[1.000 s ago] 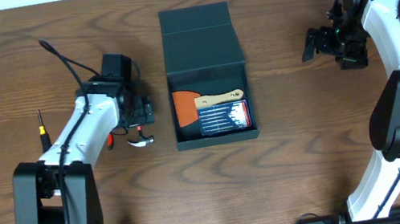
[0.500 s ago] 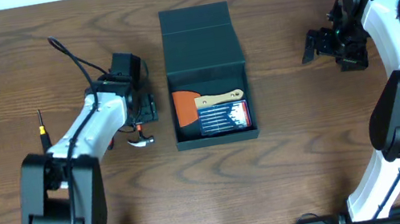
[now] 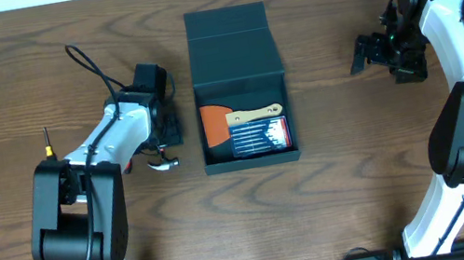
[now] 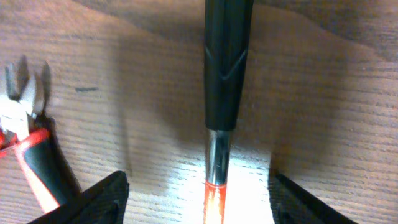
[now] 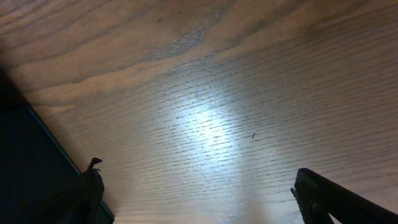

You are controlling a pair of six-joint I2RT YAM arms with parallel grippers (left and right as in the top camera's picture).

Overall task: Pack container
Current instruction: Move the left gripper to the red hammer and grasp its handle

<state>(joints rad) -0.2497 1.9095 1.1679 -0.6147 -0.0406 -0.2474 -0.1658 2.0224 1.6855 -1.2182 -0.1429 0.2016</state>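
Left pincer (image 4: 202, 196), spread wide astride a black handle (image 4: 227, 62), has edged toward the container (image 3: 233, 49) beside it.

Dark teal container (image 3: 232, 45), brown woodgrain table (image 3: 348, 205)

Packet (image 3: 261, 136) inside container (image 3: 231, 40), near front wall

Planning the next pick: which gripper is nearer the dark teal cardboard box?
Left. The left gripper hangs just left of the dark teal cardboard box; the right gripper sits well off to its right.
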